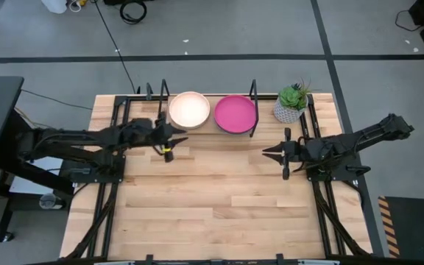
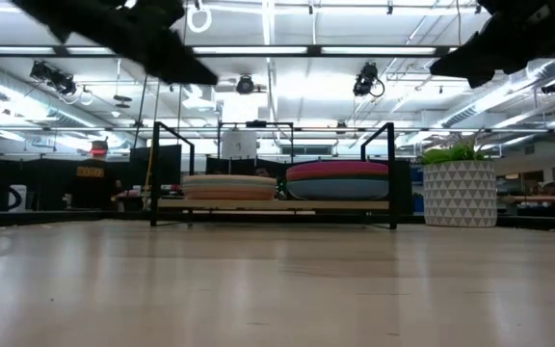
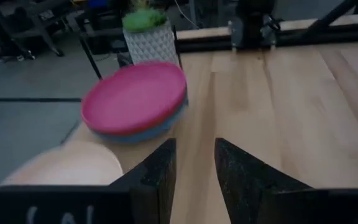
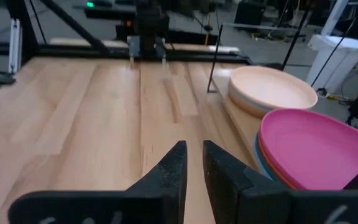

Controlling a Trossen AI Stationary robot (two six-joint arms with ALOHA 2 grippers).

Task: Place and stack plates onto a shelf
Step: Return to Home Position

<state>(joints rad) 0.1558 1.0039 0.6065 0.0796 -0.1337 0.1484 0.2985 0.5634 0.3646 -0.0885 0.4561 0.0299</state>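
Note:
The shelf (image 1: 212,126) stands along the table's far edge, its light plank (image 2: 273,203) between two black hoop frames. Two stacks of plates rest on the plank. The left stack has a cream plate (image 1: 189,110) on top. The right stack has a magenta plate (image 1: 235,113) on top, with orange and blue rims (image 4: 263,163) showing under it. My left gripper (image 1: 185,137) hovers just near of the cream stack, slightly open and empty. My right gripper (image 1: 265,152) hovers right of centre, near of the magenta stack, pointing toward the table's left, shut and empty.
A small green plant in a white patterned pot (image 1: 291,104) stands at the shelf's right end, close to the right hoop frame (image 1: 254,103). The wood-plank tabletop (image 1: 219,199) stretches bare toward the near edge. Both arms sit well above the table in the low view.

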